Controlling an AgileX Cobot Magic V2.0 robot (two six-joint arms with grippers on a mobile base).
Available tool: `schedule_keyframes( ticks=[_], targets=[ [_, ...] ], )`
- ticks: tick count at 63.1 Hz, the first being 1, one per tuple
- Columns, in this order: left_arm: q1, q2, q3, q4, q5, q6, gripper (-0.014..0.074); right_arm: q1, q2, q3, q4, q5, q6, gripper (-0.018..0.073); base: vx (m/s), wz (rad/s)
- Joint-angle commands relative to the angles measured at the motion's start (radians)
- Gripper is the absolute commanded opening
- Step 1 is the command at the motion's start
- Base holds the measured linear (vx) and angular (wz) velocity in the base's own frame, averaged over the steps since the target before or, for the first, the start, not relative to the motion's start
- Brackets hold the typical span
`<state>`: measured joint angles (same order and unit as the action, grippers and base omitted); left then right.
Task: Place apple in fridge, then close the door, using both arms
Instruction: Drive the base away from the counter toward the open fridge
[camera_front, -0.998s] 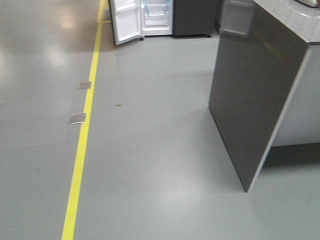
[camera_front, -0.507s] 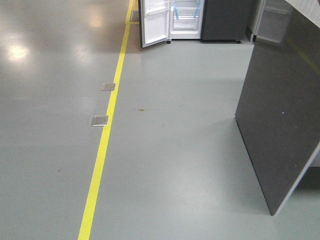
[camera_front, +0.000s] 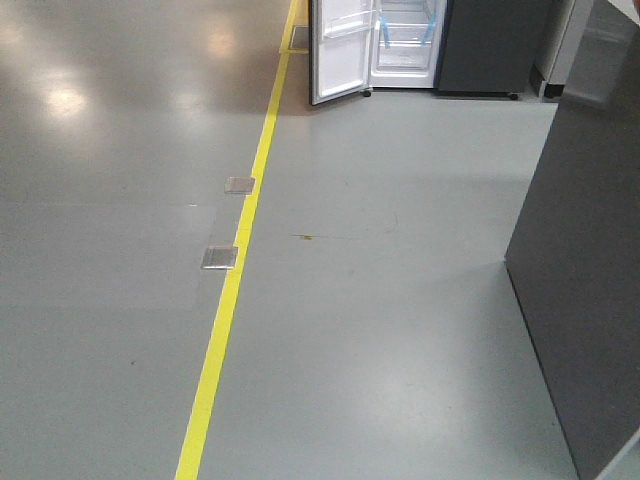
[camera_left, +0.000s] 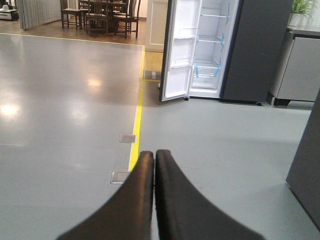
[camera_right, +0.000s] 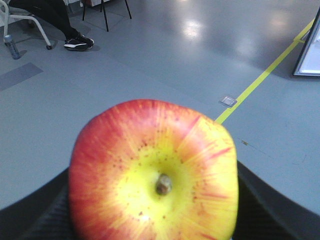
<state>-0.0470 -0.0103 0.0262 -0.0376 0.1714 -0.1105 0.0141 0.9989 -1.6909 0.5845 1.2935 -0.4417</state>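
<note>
The red apple (camera_right: 152, 175) with a yellow patch round its stem fills the right wrist view, clamped between the black fingers (camera_right: 260, 200) of my right gripper. The dark grey fridge (camera_front: 490, 45) stands far ahead across the floor, its white inside (camera_front: 405, 35) with glass shelves and blue tape showing. Its door (camera_front: 342, 50) stands open to the left, white inside with clear bins. The left wrist view also shows the fridge (camera_left: 255, 50) and the open door (camera_left: 181, 50). My left gripper (camera_left: 154, 155) is shut and empty, its fingertips pressed together, pointing toward the fridge.
A yellow floor line (camera_front: 235, 290) runs toward the fridge, with two metal floor plates (camera_front: 220, 258) beside it. A dark grey cabinet side panel (camera_front: 590, 270) stands close at the right. Chairs and a table (camera_left: 97, 12) are far back left. A seated person's shoe (camera_right: 78, 42) shows at the left.
The view has swung left and moved on: the fridge and yellow line have shifted right in the front view, and the grey cabinet panel has slid toward the right edge.
</note>
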Motion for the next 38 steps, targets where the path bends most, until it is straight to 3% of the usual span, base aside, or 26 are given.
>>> schedule_keyframes(
  ticks=[1,38],
  targets=[
    [-0.004,-0.015,0.02,-0.01,-0.072,-0.008,-0.0006,0.0,-0.002,-0.019,0.033,-0.017,-0.001,-0.0003,0.24,0.07],
    [-0.004,-0.015,0.02,-0.01,-0.072,-0.008,-0.0006,0.0,-0.002,-0.019,0.033,-0.017,-0.001,-0.0003,0.26,0.02]
  ],
)
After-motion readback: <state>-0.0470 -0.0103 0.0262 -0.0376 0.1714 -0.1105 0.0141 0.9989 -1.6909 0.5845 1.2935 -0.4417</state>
